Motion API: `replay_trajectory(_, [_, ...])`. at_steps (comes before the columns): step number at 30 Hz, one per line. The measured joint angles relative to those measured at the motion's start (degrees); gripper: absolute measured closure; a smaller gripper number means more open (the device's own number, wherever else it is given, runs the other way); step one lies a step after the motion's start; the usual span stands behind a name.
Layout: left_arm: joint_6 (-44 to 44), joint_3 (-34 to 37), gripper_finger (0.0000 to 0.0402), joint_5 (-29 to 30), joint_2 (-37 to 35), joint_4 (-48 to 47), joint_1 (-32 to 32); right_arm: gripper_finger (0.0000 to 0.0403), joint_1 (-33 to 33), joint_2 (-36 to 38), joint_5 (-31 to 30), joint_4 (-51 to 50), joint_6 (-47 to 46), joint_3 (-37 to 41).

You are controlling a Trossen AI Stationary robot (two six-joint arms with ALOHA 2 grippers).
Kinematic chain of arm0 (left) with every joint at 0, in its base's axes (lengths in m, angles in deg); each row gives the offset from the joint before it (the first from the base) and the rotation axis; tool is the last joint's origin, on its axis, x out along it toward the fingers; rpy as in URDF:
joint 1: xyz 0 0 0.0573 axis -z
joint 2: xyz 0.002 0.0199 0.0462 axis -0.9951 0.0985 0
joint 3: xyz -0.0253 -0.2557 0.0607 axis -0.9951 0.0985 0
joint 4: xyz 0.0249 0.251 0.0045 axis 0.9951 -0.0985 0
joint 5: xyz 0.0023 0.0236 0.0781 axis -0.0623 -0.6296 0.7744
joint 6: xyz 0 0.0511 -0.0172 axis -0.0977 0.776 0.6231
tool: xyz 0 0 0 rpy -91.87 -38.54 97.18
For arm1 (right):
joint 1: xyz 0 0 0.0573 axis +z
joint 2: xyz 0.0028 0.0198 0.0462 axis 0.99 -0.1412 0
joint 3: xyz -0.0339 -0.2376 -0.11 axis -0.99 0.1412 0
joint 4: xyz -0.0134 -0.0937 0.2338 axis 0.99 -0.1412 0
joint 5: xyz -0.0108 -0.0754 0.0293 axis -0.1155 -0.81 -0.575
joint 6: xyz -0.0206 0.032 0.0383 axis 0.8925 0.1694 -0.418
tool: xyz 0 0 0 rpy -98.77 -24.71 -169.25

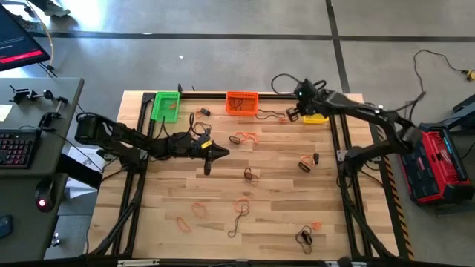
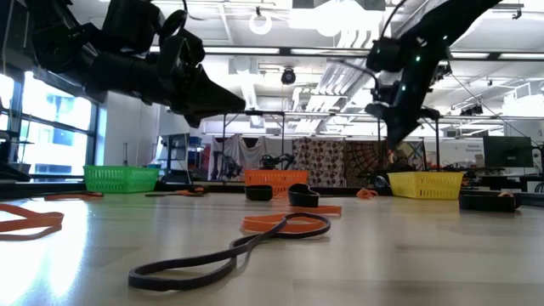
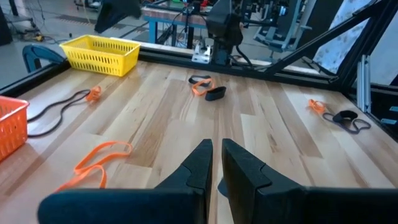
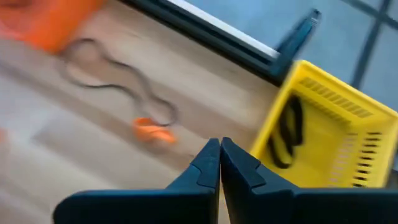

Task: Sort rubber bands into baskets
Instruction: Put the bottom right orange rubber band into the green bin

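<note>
The sort is midway, by the look of it; a black band (image 4: 287, 134) already lies inside the yellow basket (image 4: 348, 134), while many bands are scattered loose on the worktop (image 1: 282, 185). The right gripper (image 4: 219, 163) hangs just beside that basket, its jaws pressed together on nothing visible, so I judge it between picks; closest ahead of them lie a small orange band (image 4: 152, 130) and a long dark loop (image 4: 118, 78). The left gripper (image 3: 214, 165) hovers over mid-worktop, jaws nearly touching and empty; an orange band (image 3: 99, 155) lies just off to one side. The next move calls for spreading the jaws, lowering onto one band, then carrying it to its basket; the green basket (image 1: 166, 105) and orange basket (image 1: 242, 103) stand along the far edge.
</note>
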Motion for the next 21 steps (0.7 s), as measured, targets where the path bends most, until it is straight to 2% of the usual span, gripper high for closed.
replay_trajectory(10, [1.5,0.0,0.0376,0.0,0.0,-0.6,0.0,0.0402,19.4,10.3,-2.4,1.9,-2.5,5.0])
replay_trajectory(21, [1.7,0.0,0.0376,0.0,0.0,-1.0,0.0,0.0403,45.7,11.7,-6.5,2.5,-5.4,5.1])
